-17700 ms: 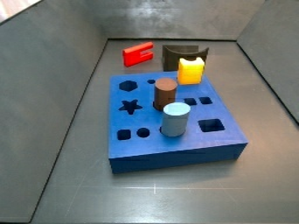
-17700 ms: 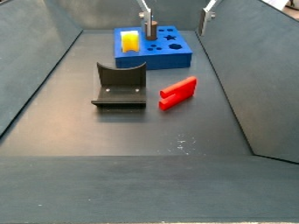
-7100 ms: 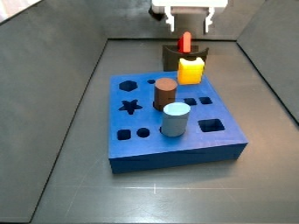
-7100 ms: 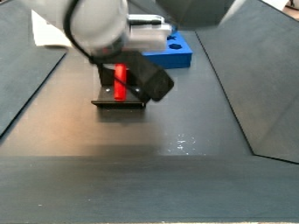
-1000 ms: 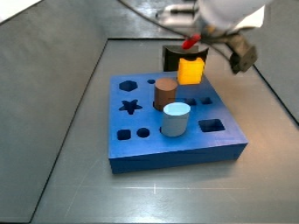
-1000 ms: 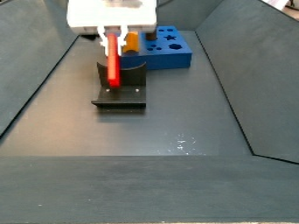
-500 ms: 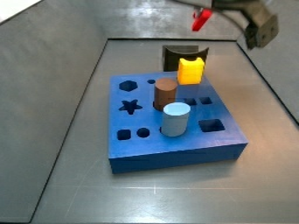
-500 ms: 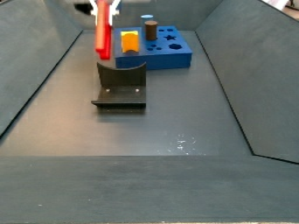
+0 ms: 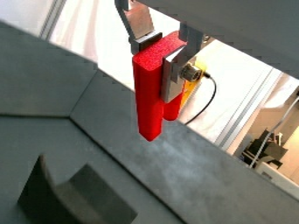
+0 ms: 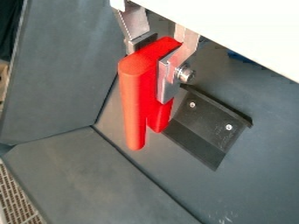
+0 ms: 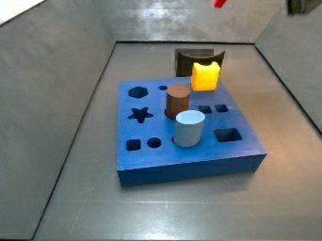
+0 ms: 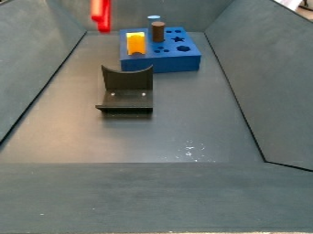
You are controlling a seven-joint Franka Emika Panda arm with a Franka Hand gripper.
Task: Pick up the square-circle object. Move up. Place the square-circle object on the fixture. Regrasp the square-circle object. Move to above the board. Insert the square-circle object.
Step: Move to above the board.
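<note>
My gripper (image 9: 160,54) is shut on the square-circle object (image 9: 149,96), a bright red flat block that hangs lengthwise from between the silver fingers in both wrist views (image 10: 138,98). It is held high in the air. In both side views only its lower end shows at the upper frame edge (image 11: 220,3) (image 12: 101,14), and the gripper body is out of frame. The dark fixture (image 12: 126,89) stands bare on the floor, below the block (image 10: 211,128). The blue board (image 11: 189,141) lies beyond the fixture (image 12: 171,57).
A yellow block (image 11: 206,75), a brown cylinder (image 11: 178,99) and a pale blue cylinder (image 11: 187,128) stand in the board. Star, hexagon, round and square holes are open. Grey sloping walls (image 12: 244,73) enclose the floor.
The gripper has moved sideways and a little up from the fixture with the red block in it. Only the block's lower tip remains in the side views.
</note>
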